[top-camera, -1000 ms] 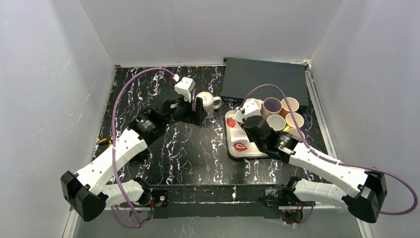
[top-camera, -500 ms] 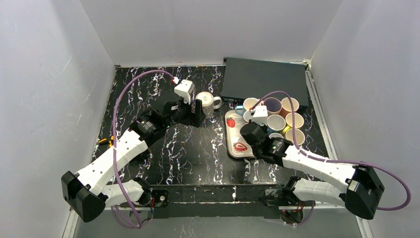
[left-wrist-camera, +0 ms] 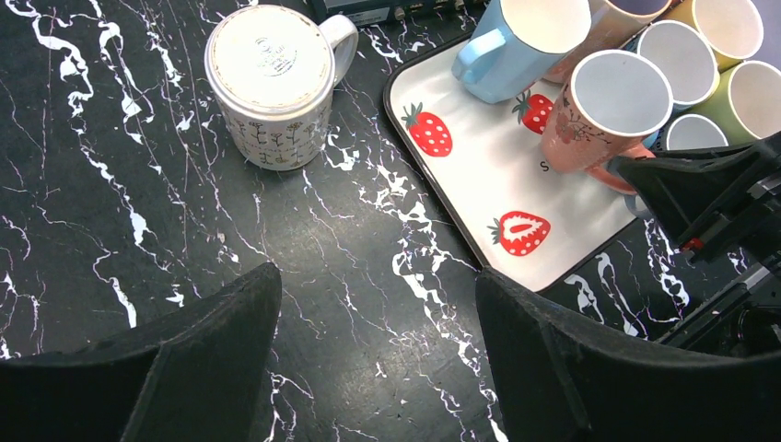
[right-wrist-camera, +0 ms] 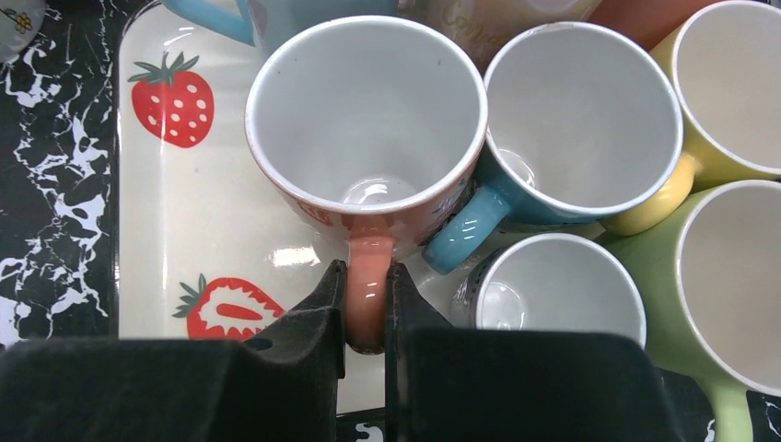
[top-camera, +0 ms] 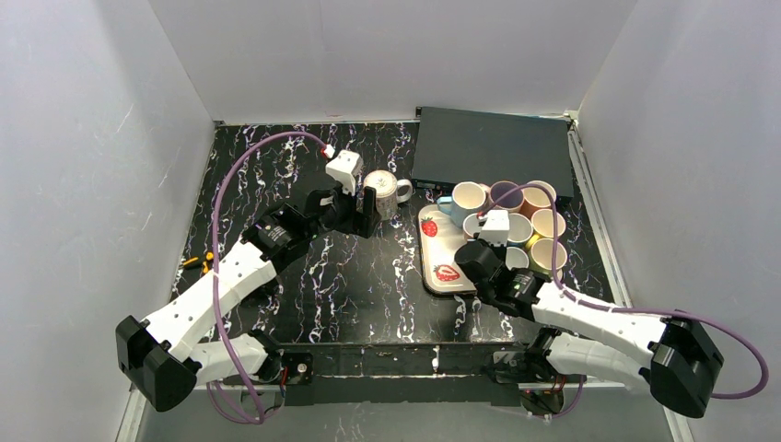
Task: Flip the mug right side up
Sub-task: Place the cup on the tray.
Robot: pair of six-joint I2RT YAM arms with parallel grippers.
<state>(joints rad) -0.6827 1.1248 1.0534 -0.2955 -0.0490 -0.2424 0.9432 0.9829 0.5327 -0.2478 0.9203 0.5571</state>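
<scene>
Mug [left-wrist-camera: 270, 78] inverted; pink mug [right-wrist-camera: 368, 110] in jaws

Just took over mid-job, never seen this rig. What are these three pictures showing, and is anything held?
Two robot arms are bolted at the table's near edge. The wide picture looks down from above and behind them; the other two come from wrist cameras. A flowered mug stands upside down on the black table, beside a strawberry tray of upright mugs. The left hand is open and empty, short of that mug. The right hand pinches a pink-handled mug by its handle.
</scene>
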